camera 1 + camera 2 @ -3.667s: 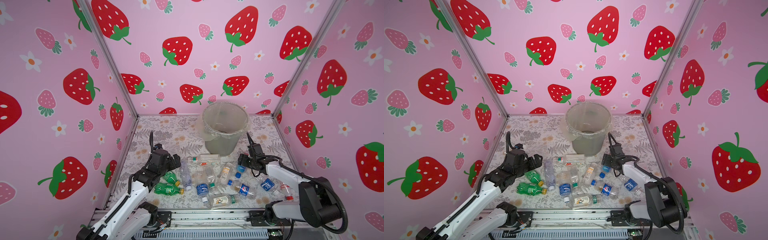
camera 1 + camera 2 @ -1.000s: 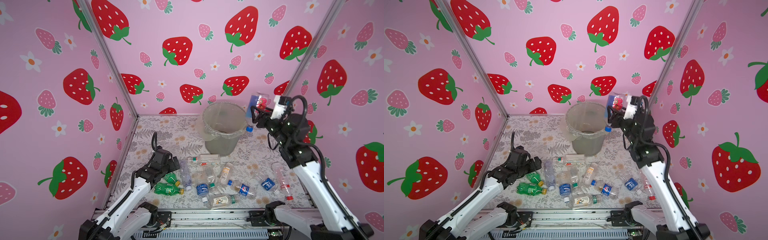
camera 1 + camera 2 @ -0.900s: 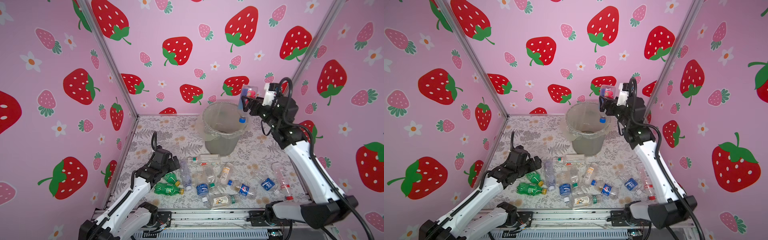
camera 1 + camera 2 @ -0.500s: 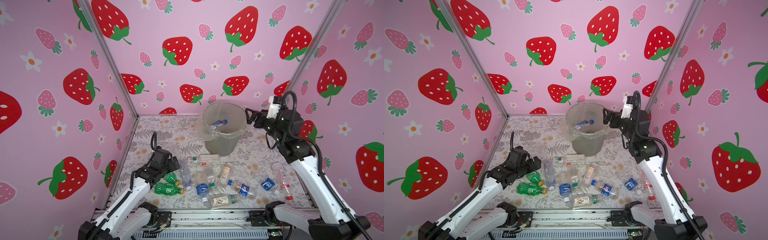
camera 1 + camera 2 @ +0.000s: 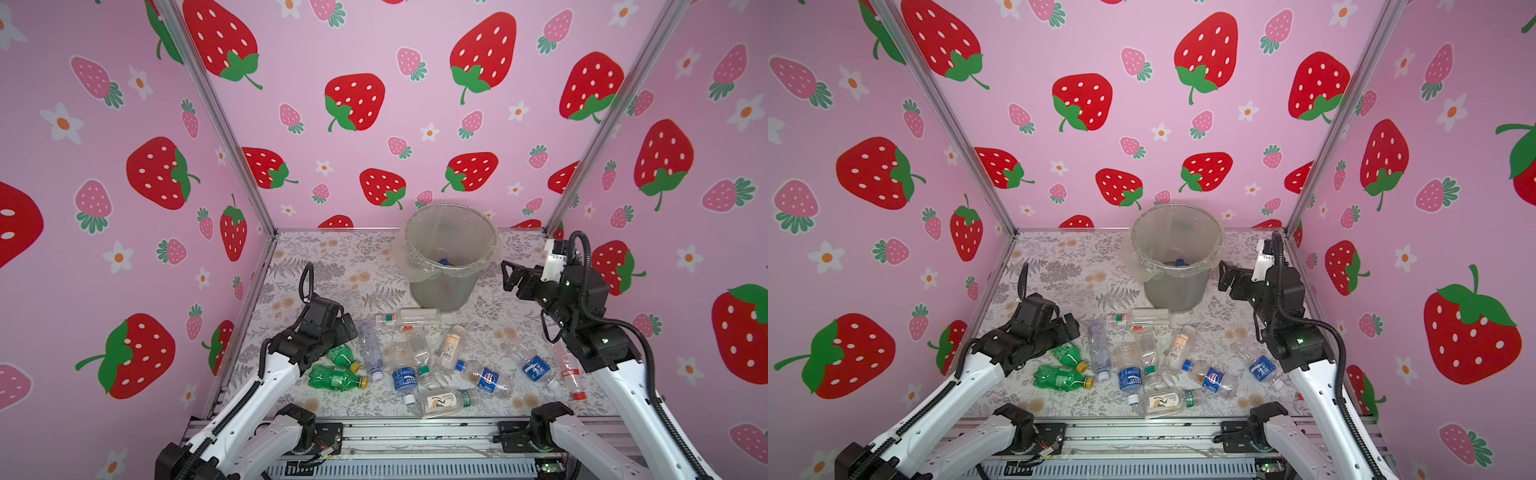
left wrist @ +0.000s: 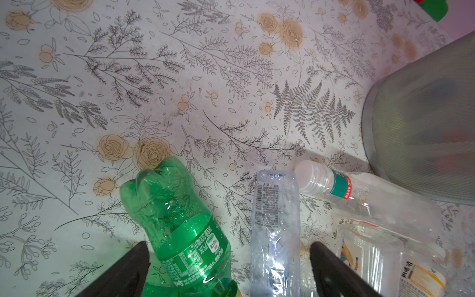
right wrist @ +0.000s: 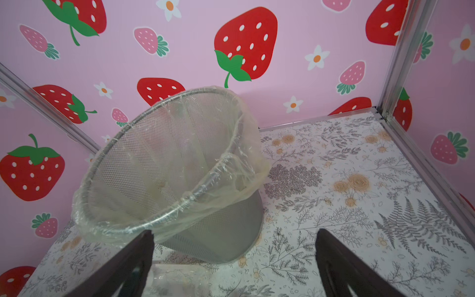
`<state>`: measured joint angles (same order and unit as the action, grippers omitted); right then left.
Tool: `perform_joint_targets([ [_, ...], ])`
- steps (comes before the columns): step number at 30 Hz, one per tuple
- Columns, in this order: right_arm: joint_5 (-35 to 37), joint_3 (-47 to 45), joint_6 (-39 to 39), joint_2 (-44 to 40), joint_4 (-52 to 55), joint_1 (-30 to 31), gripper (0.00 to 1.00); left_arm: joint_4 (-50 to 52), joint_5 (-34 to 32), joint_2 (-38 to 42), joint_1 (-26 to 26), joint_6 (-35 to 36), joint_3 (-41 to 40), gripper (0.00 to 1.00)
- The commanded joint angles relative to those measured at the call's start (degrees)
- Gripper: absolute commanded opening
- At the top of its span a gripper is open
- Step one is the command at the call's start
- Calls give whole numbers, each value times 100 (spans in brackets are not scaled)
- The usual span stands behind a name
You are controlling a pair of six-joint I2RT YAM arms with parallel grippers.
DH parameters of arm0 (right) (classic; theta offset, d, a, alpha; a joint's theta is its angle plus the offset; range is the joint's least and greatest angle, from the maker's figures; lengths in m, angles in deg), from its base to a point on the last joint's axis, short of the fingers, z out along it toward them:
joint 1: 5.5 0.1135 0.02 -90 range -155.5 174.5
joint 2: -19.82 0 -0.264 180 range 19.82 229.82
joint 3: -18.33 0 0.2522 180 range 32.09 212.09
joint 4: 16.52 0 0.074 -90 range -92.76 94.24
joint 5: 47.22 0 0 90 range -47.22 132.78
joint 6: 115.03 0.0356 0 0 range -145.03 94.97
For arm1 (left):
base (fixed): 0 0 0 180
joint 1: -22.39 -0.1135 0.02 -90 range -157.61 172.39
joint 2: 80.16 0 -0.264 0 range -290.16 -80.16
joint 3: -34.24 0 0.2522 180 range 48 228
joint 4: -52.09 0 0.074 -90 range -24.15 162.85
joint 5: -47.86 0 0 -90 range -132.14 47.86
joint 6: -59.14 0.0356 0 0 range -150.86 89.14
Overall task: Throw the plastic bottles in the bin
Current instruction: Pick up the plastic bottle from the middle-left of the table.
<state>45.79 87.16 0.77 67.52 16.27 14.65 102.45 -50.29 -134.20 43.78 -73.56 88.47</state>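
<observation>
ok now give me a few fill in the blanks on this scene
The bin is lined with a clear plastic ____.
The cap seen inside it is ____.
The right gripper is open and holds ____.
The two bottles nearest the left gripper are ____.
Missing words: bag, blue, nothing, green.

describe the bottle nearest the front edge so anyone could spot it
From the grey bin at the back, come forward past the other bottles to the front rail. The last bottle lies on its side; only it has a white label, yellow picture and green band.
</observation>
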Motion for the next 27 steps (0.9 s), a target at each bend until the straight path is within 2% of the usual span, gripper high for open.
perform_joint_targets([
  [1,-36,-252,85,-161,251,-42,99,488,-349,-90,-3,-368,312,99],
  [4,-237,-488,-37,-314,242,-62,99,676,-456,-187,-10,-449,404,99],
  [12,-178,-805,-170,-571,587,-98,99,711,-559,-343,-131,-599,317,99],
  [20,-390,-1290,-201,-765,571,-101,99,315,-71,-698,-463,-614,185,99],
  [27,-644,-1468,-140,-904,466,-107,99,201,61,-1116,-547,-508,246,99],
])
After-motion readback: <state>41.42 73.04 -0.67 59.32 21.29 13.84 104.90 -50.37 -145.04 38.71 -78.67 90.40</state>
